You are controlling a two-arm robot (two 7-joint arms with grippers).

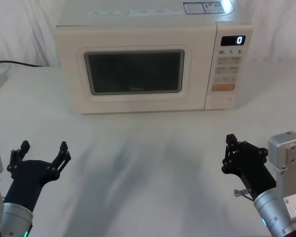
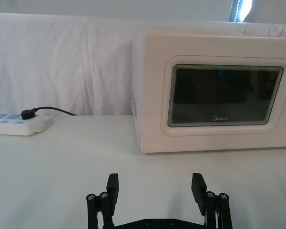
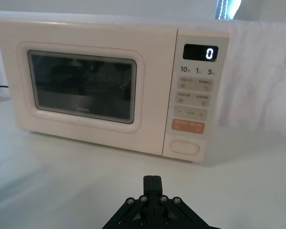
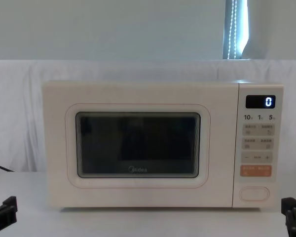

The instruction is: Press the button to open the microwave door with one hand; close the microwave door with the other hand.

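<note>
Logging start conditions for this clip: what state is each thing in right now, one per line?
Door: shut, flush with the panel.
Button: not pressed, nothing touching it.
Display: lit, reads 0.
Left gripper: open, low over the table, short of the microwave.
Right gripper: shut, low over the table, short of the panel.
Power strip: one black plug in.

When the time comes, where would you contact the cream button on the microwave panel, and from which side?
Press the button at its flat centre, straight from the front. It sits lowest on the panel, under the orange key, nearest the right gripper, whose jaws are shut.
</note>
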